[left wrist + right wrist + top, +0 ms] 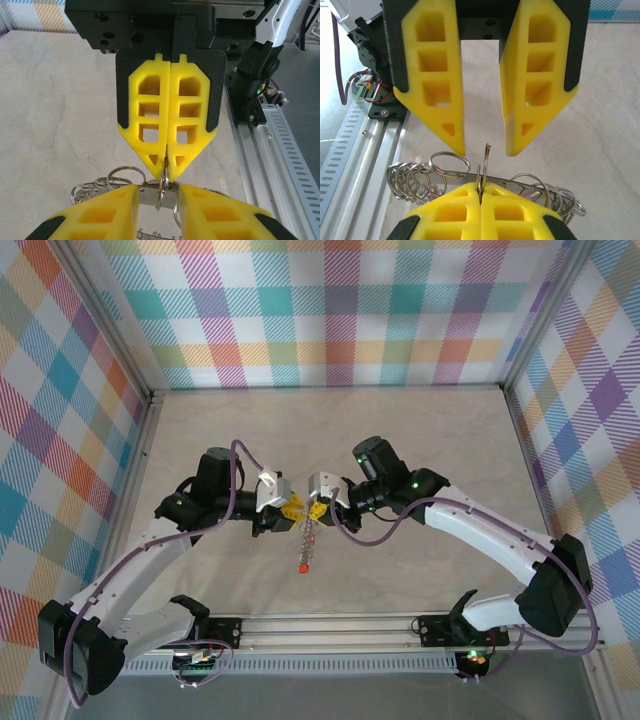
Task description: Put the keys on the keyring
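The right gripper (166,167) has its jaws clenched on one upright loop of the keyring (412,181), apparently steadying it over the worktop (420,440), while the left gripper (485,147) faces it with jaws released astride that loop, and a red key (302,567) trails below.

- We've got walls (330,310) in pastel plaid: teal, purple, orange, yellow and pink stripes crossing on white.
- The table (330,430) reads pale beige to us, faintly marbled.
- We see the left arm (140,560) and right arm (490,530) in white with black joints, with purple cables (240,455) looping off them.
- Left gripper (486,150) and right gripper (168,170): bright yellow fingers, black backing.
- The keyring (450,172) glints silvery grey.
- At its hanging end we catch a red key (304,567).
- Green lights (412,483) glow on the right arm.
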`<move>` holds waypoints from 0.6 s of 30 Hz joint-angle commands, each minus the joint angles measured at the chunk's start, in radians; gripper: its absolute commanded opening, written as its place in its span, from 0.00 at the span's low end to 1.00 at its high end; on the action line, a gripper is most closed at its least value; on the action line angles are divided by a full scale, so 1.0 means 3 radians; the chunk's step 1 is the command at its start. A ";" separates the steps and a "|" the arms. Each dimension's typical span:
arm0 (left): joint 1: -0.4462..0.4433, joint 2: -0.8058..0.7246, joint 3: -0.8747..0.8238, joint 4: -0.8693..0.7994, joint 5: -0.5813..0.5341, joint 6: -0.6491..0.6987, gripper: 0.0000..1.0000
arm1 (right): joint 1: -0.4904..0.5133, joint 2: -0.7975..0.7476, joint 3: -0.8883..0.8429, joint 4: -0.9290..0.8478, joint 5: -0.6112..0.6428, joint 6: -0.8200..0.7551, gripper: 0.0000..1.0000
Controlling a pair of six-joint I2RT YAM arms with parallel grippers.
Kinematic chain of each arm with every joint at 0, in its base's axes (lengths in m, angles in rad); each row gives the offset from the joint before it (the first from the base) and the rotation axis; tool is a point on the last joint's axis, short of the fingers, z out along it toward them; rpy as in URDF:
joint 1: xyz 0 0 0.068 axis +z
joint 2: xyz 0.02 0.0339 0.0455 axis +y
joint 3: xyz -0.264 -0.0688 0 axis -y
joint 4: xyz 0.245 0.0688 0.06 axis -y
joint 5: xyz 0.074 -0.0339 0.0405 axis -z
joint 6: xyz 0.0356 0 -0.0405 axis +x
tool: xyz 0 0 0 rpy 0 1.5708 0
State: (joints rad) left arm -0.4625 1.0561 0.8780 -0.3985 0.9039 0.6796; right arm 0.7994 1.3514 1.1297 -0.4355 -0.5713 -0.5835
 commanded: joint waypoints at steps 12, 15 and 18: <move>-0.0034 0.0041 0.0096 -0.0325 0.0028 0.0301 0.19 | 0.0039 0.0072 0.0176 0.0160 -0.0263 0.0053 0.00; -0.0039 0.0064 0.0138 -0.0373 -0.0059 0.0307 0.14 | 0.0056 0.0067 0.0152 0.0217 -0.0278 0.0072 0.00; -0.0042 0.0052 0.0147 -0.0388 -0.0097 0.0319 0.01 | 0.0068 0.0102 0.0184 0.0190 -0.0333 0.0043 0.00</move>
State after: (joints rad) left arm -0.4641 1.0725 0.8928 -0.4934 0.8856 0.7540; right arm 0.8093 1.3739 1.1416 -0.4198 -0.6006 -0.5728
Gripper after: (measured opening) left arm 0.039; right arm 0.051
